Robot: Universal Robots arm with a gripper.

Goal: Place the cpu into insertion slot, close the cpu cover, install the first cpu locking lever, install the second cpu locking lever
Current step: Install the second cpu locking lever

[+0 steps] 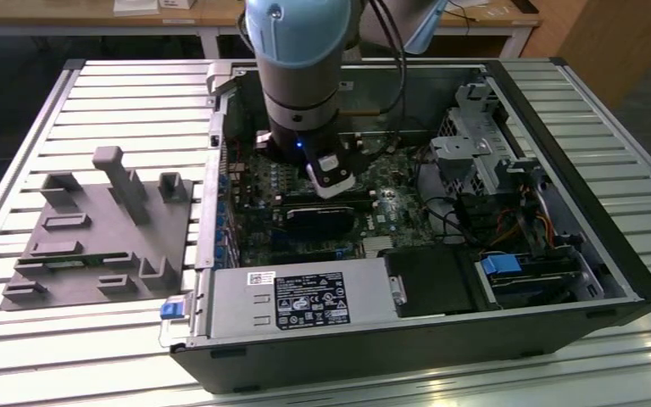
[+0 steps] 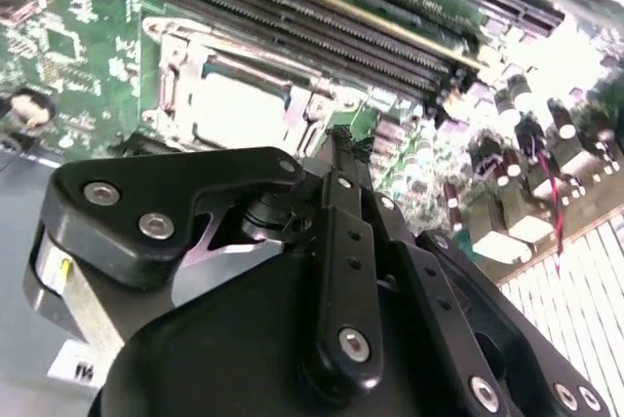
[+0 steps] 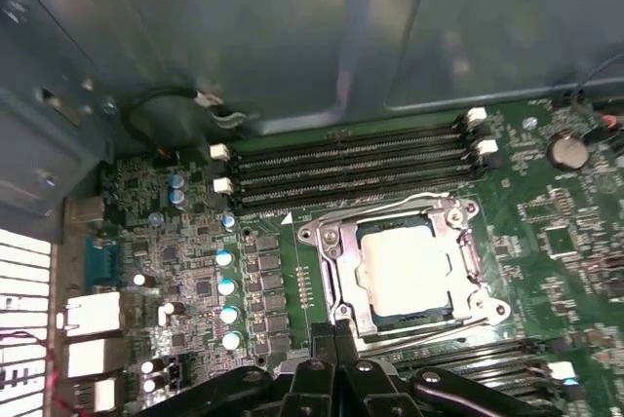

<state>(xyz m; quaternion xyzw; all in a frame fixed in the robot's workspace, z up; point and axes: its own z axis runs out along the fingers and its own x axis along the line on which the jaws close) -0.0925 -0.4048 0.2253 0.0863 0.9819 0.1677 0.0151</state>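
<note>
The cpu (image 3: 405, 269), a pale silvery square, lies in the insertion slot (image 3: 490, 308) on the green board. The silver cpu cover (image 3: 336, 263) lies flat around it as a frame. One thin locking lever (image 3: 370, 208) runs along the socket's edge beside the memory slots. My gripper (image 3: 333, 331) hovers just off the socket's opposite edge with its black fingers pressed together and nothing visible between them. In the second wrist view the gripper (image 2: 348, 139) tips sit beside the cover (image 2: 175, 66) and cpu (image 2: 234, 105). In the exterior view the gripper (image 1: 331, 182) hangs inside the open computer case (image 1: 597, 280).
Long black memory slots (image 3: 351, 169) flank the socket. Capacitors (image 3: 226, 285) and connectors (image 3: 93, 315) stand on its other side. A grey power supply (image 1: 292, 301), drive cages (image 1: 478, 153) and cables (image 1: 507, 229) crowd the case. A grey fixture (image 1: 99, 229) lies on the slatted table at the exterior view's left.
</note>
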